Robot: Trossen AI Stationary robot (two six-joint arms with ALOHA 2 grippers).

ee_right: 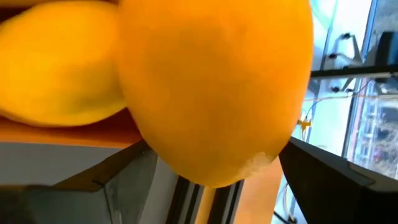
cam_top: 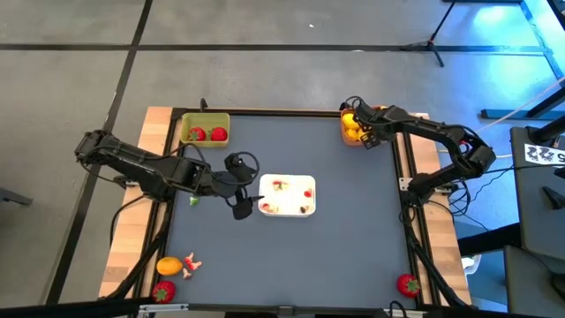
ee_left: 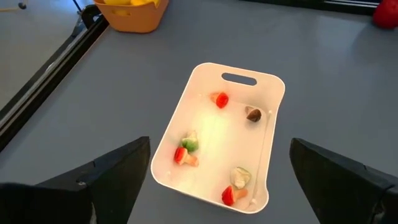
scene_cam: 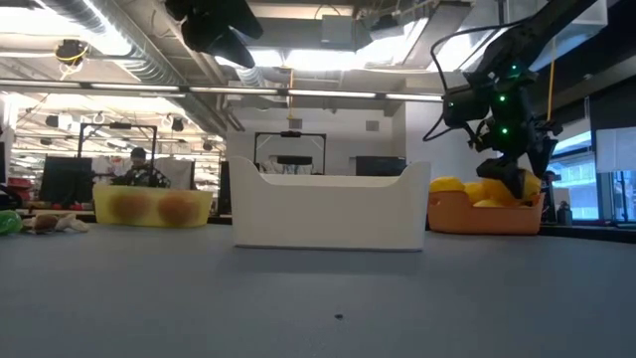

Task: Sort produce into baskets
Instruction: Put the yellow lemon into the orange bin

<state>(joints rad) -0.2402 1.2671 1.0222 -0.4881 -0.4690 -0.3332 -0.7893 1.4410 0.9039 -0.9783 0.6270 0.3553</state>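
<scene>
Orange fruit (ee_right: 211, 87) fills the right gripper's (cam_top: 362, 132) wide fingers over the orange basket (cam_top: 355, 137), apparently for dropping; left gripper (cam_top: 240, 187) waits open, empty.

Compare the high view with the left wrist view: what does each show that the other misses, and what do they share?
Only the high view shows the yellow-green basket with two red pieces, the loose orange fruit and strawberry near the table's front left corner, and both arms, with the right gripper at the orange basket.

Only the left wrist view shows the white tray's handle slot and its small scraps one by one.

Both show the tray, the orange basket with yellow fruit, and the left gripper with open jaws beside the tray.
</scene>
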